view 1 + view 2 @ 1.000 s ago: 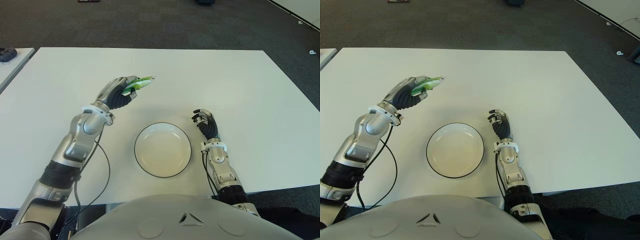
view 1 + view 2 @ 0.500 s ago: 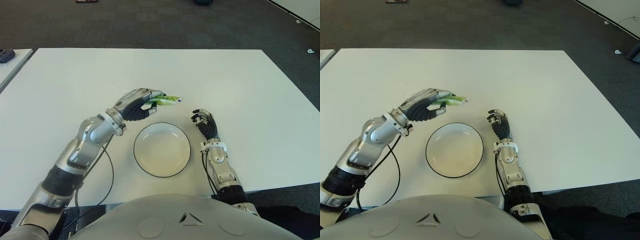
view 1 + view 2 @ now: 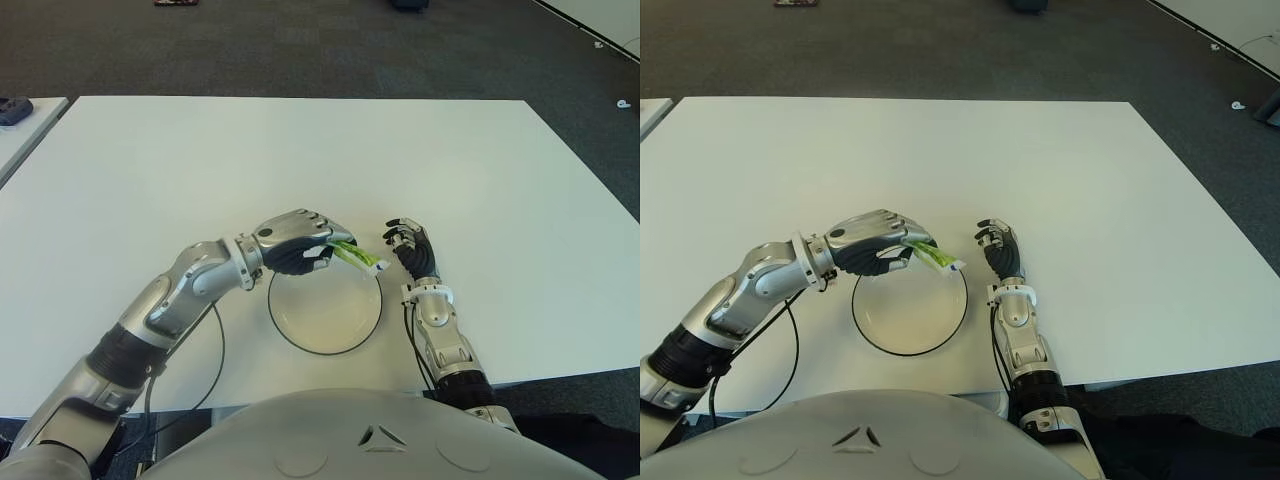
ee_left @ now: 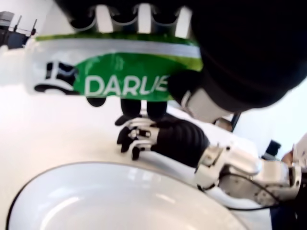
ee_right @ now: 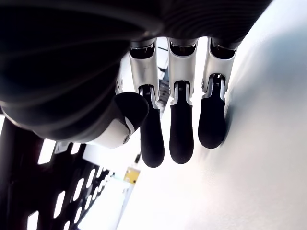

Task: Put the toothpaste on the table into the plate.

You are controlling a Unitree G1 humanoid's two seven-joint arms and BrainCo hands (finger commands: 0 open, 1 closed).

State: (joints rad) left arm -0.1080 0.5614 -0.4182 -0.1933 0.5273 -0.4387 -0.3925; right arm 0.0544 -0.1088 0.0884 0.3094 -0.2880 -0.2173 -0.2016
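Note:
My left hand is shut on a green and white toothpaste tube, held just above the far rim of the white, dark-rimmed plate. The tube slants down over the plate, its white end pointing toward my right hand. In the left wrist view the tube crosses the fingers, with the plate right beneath it. My right hand shows on the white table just right of the plate, its fingers relaxed and holding nothing.
The table's right edge drops to dark carpet. A second white surface with a dark object stands at the far left. A black cable hangs from my left forearm over the table's near side.
My left hand has carried the toothpaste right and toward me, from the table's left-middle down to the plate's far rim. The tube now tilts downward over the plate. The right hand stayed still.

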